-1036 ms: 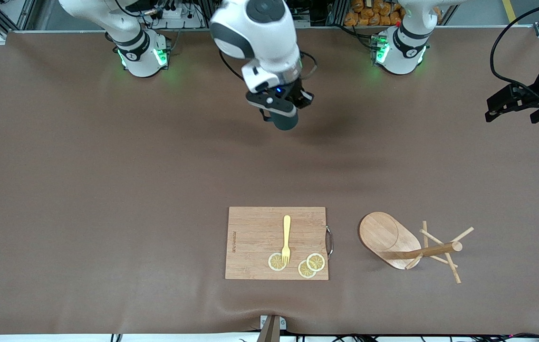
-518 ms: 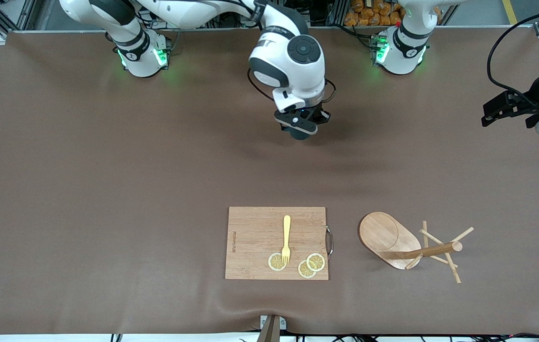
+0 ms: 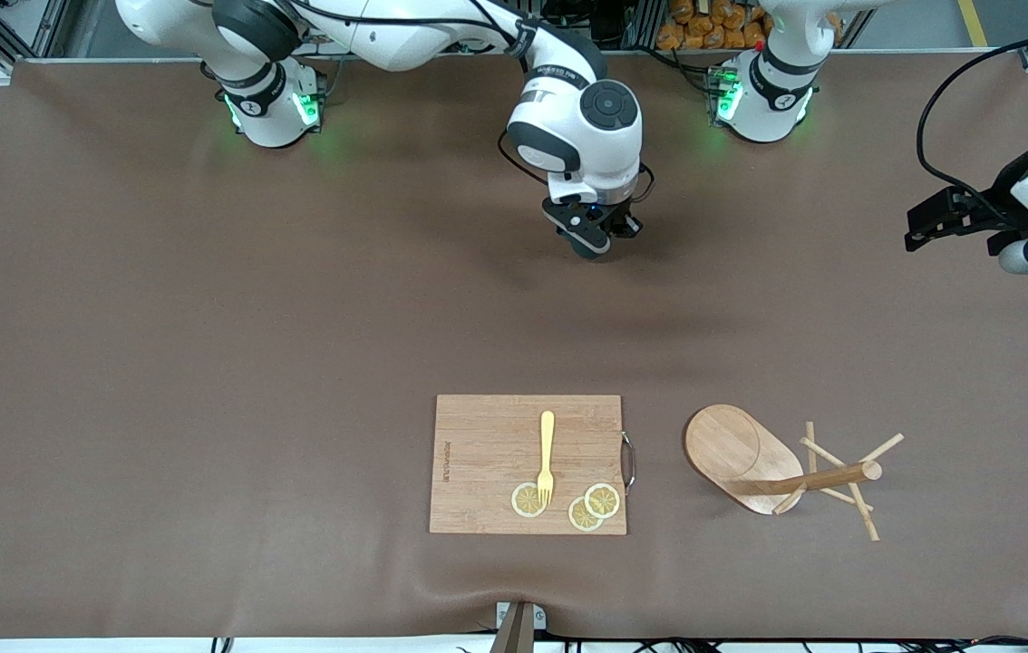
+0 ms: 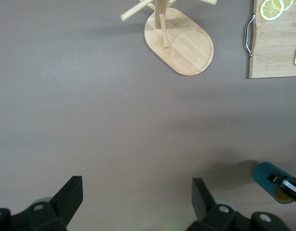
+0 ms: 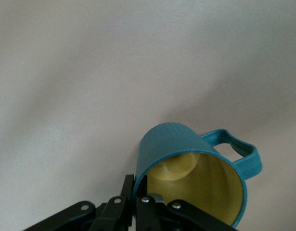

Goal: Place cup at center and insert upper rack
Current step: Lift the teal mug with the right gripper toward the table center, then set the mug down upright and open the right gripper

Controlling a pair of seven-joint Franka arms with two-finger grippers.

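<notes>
— What do you count on the table?
— One cup (image 5: 196,168), pinched by my right gripper (image 3: 594,238). One upper rack (image 3: 772,467), one cutting board (image 3: 487,462), one fork (image 3: 547,456), three lemon slices (image 3: 602,500).

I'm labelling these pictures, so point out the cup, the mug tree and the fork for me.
cup (image 5: 172,142), right wrist view, on its ribbed outer wall.
mug tree (image 3: 736,447), front view, on its oval base.
fork (image 3: 547,444), front view, on its handle, on the cutting board (image 3: 478,453).

Cutting board (image 3: 489,453) at 6 o'clock on the table (image 3: 206,363), yellow fork (image 3: 547,456) and three lemon slices (image 3: 602,500) on it.
</notes>
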